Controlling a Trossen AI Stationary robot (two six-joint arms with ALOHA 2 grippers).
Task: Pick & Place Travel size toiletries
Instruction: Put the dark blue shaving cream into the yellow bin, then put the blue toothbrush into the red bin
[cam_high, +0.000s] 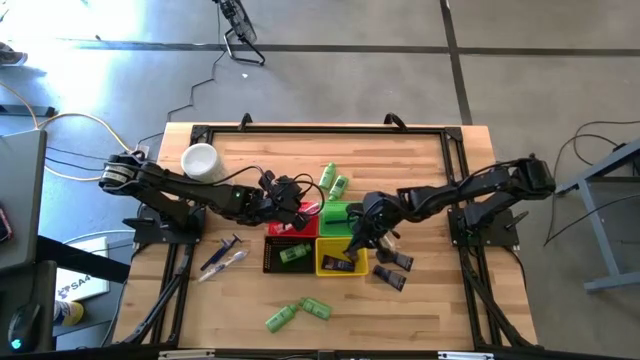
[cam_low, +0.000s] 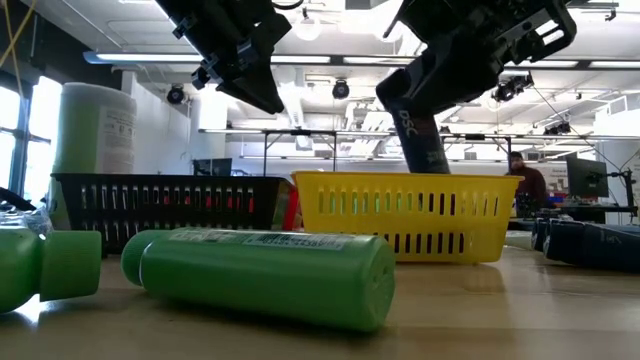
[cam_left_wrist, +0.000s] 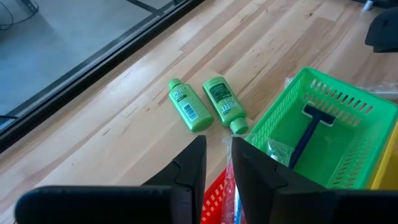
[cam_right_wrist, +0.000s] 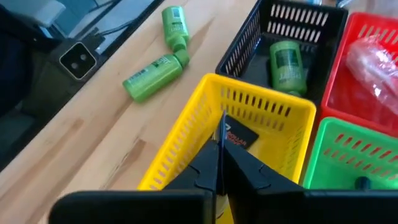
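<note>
Roughly halfway: baskets (cam_high: 338, 262) hold some toiletries, green bottles (cam_high: 298, 314) remain on the worktop (cam_high: 420, 310); right end effector (cam_right_wrist: 219, 163) closed over the yellow basket, left end effector (cam_left_wrist: 217, 163) closed on a wrapped item.

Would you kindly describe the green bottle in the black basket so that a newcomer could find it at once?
Start at the four small baskets clustered mid-table, then find the black basket at their near-left corner, beside the yellow basket. The green bottle lying inside it is the only bottle in a basket; the other green bottles lie loose on the wood.
</note>
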